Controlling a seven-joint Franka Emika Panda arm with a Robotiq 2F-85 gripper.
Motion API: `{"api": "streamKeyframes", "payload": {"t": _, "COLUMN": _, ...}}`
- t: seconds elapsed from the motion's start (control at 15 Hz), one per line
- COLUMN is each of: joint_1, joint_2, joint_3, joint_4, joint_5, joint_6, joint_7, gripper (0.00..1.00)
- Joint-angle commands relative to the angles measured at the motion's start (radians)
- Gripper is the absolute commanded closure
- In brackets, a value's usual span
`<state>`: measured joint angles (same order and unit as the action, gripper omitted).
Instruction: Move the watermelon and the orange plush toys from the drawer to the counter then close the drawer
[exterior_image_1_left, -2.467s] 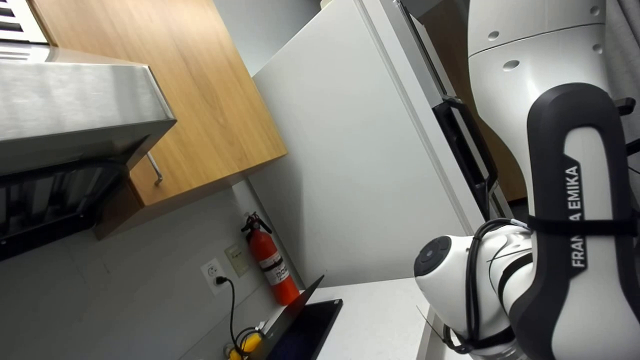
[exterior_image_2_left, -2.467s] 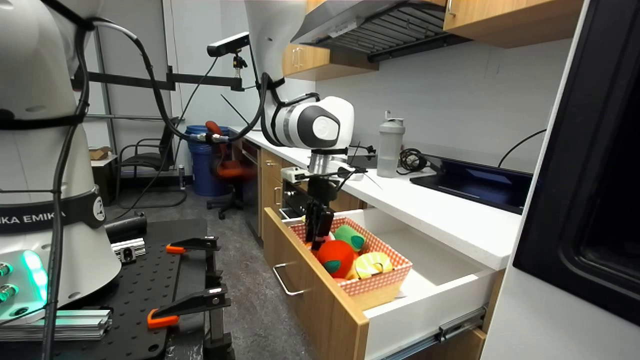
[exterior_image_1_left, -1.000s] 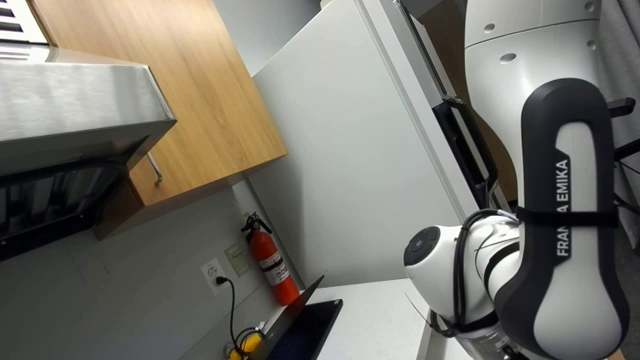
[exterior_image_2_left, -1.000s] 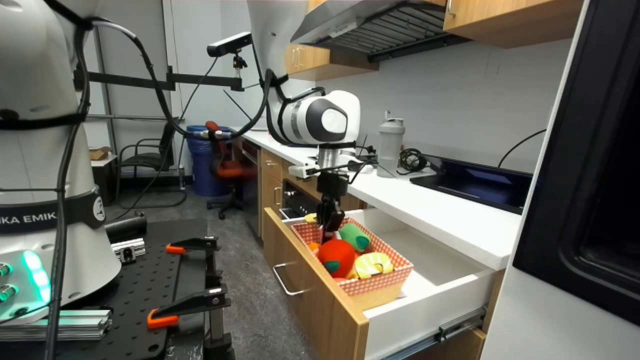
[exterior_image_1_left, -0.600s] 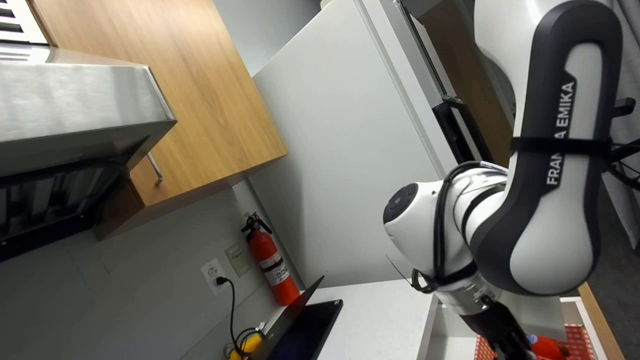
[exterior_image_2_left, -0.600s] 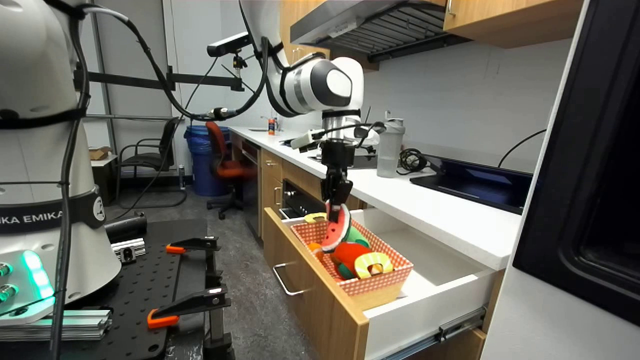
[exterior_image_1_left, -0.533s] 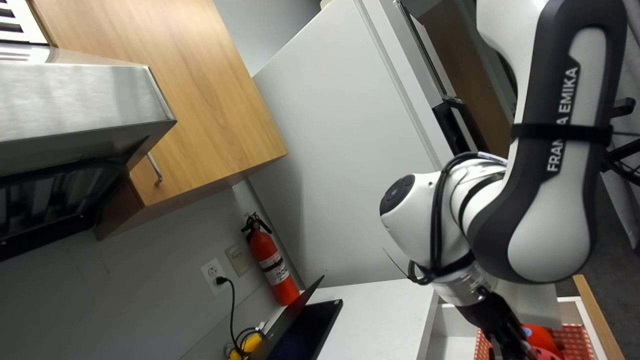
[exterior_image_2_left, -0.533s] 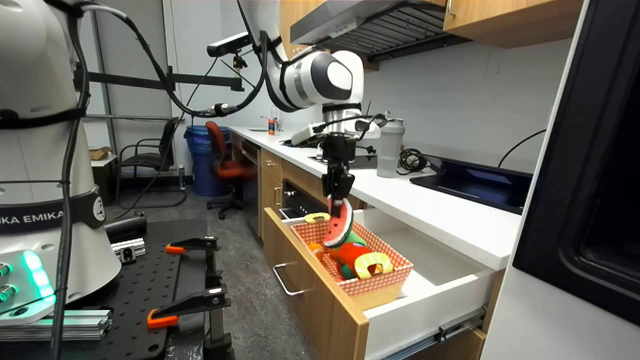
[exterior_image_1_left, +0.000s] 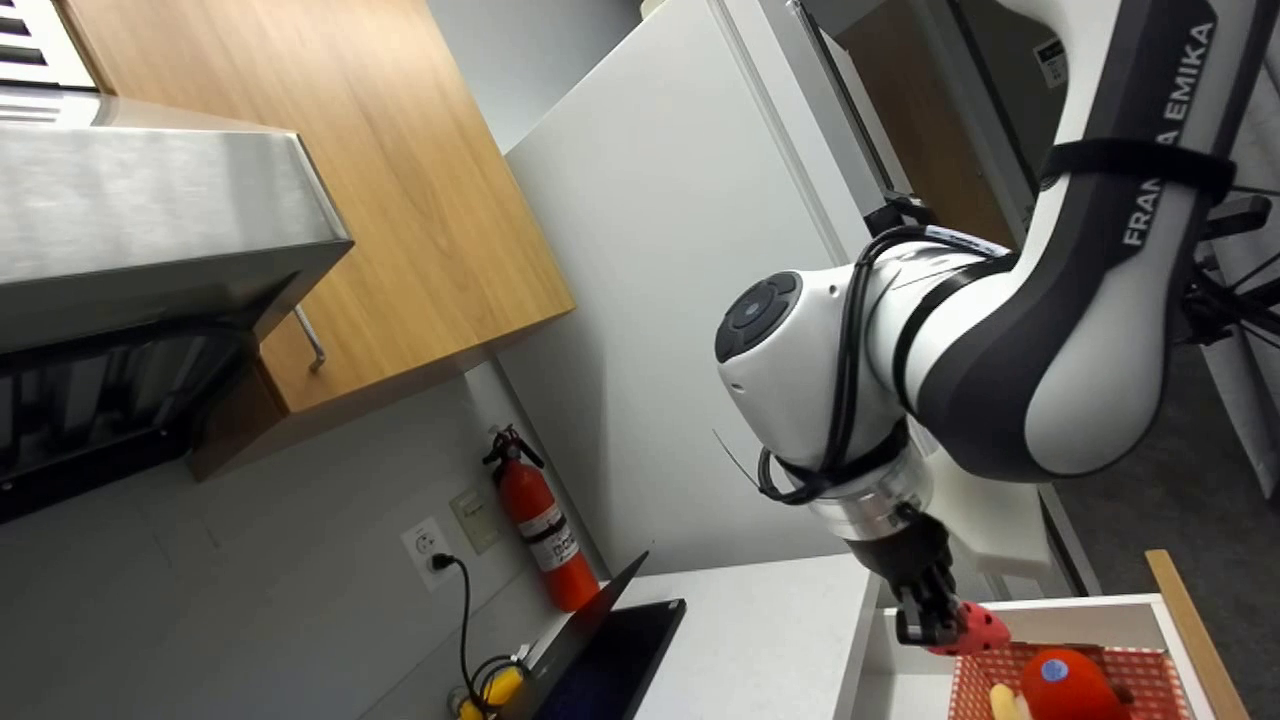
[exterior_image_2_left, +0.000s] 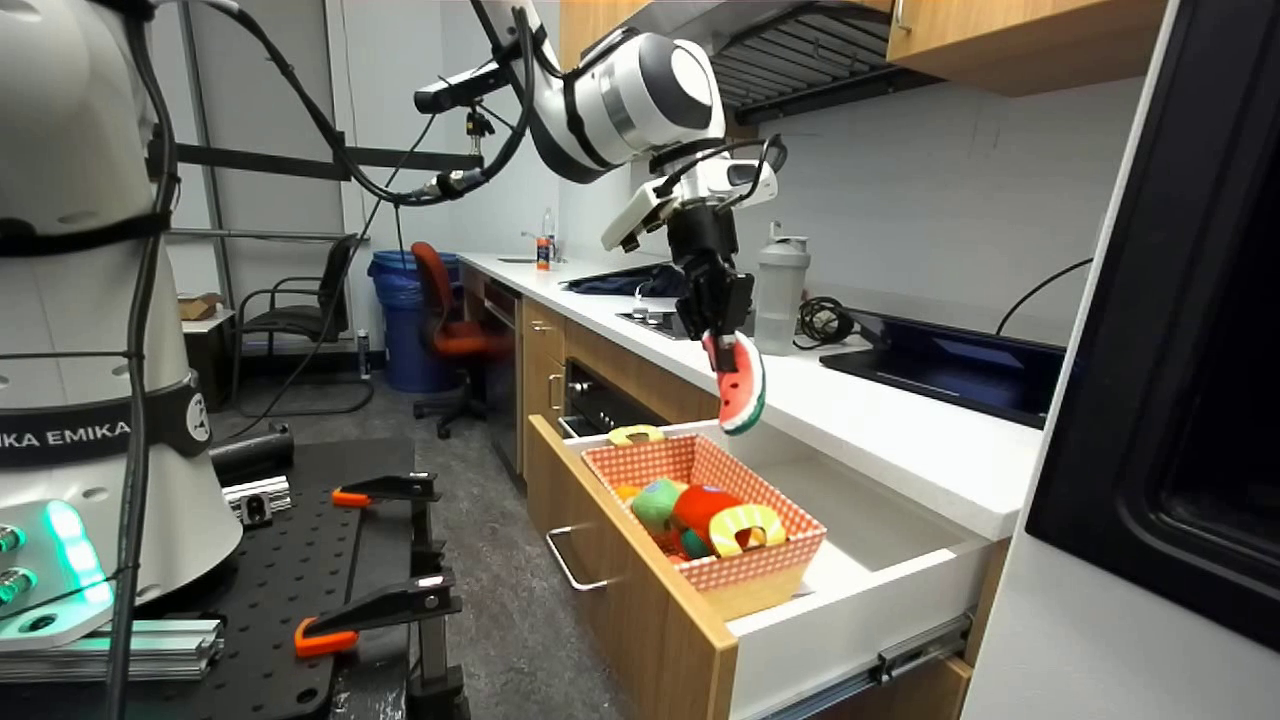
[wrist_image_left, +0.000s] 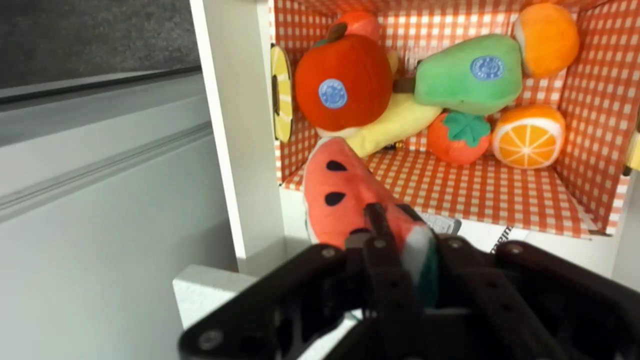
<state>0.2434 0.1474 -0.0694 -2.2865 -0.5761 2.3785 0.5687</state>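
Wrist view, clock centred on the hand (wrist_image_left: 395, 215), 12 at top of frame. Hand: 1, its two black fingers (wrist_image_left: 389, 275) clamped on the watermelon slice (wrist_image_left: 357, 190). Slice: 1, held in the air over the pulled-out drawer (exterior_image_2_left: 840, 640), red flesh pointing to 11 o'clock, green rind showing between the fingers.

Basket (wrist_image_left: 595, 115), red-and-white check: 1, standing in the drawer, 2 yellow handles (wrist_image_left: 285, 95) at its 9 and about 3 o'clock ends. Contents: banana (wrist_image_left: 395, 125) 1, at 12; tomato plush (wrist_image_left: 456, 146) 1, at 1; red-orange ball (wrist_image_left: 352, 72) 1, at 11; segment-faced orange plush (wrist_image_left: 527, 140) 1, at 2; green pear (wrist_image_left: 452, 82) 1, at 1, past the tomato; pinkish plush (wrist_image_left: 362, 24) 1, at 12, partly covered by the ball; plain orange plush (wrist_image_left: 549, 40) 1, just beside the pear. On the drawer's floor, at 3 o'clock, just by the basket: grey item (wrist_image_left: 442, 223) 1, white printed sheet (wrist_image_left: 477, 236) 1.

In an exterior view, frame clock: clamps (exterior_image_2_left: 400, 602) 2, at 8; white surface (exterior_image_2_left: 900, 430) 1, between 3 and 4, lidded bottle (exterior_image_2_left: 780, 300) 1 standing on it; chairs (exterior_image_2_left: 460, 338) 2 and blue bin (exterior_image_2_left: 400, 345) 1, far off at 9.

Text seen: ball and pear carry 1 round blue tag (wrist_image_left: 332, 93) each, print too fine to read. Sheet: one dark word, unreadable. Arm (exterior_image_1_left: 1080, 330), in an exterior view: "FRAN…A EMIKA", black strap (exterior_image_1_left: 1120, 162) across the gap. Base band (exterior_image_2_left: 80, 435), in an exterior view: "KA EMIKA", start cut off by the frame edge. Fire extinguisher (exterior_image_1_left: 545, 525) 1, at 7 o'clock in an exterior view, white label unreadable.
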Motion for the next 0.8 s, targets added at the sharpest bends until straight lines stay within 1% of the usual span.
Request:
{"api": "streamKeyframes", "payload": {"t": 0.0, "joint_1": -0.015, "joint_2": 0.037, "joint_3": 0.031, "joint_4": 0.076, "joint_5": -0.161, "joint_6": 0.006, "joint_7": 0.09, "gripper": 0.97}}
{"api": "streamKeyframes", "payload": {"t": 0.2, "joint_1": -0.015, "joint_2": 0.08, "joint_3": 0.042, "joint_4": 0.143, "joint_5": -0.297, "joint_6": 0.011, "joint_7": 0.156, "gripper": 0.97}}
{"api": "streamKeyframes", "payload": {"t": 0.47, "joint_1": -0.01, "joint_2": 0.168, "joint_3": 0.049, "joint_4": 0.244, "joint_5": -0.46, "joint_6": 0.001, "joint_7": 0.249, "gripper": 0.97}}
{"api": "streamKeyframes", "payload": {"t": 0.73, "joint_1": -0.01, "joint_2": 0.263, "joint_3": 0.051, "joint_4": 0.338, "joint_5": -0.562, "joint_6": -0.012, "joint_7": 0.317, "gripper": 0.97}}
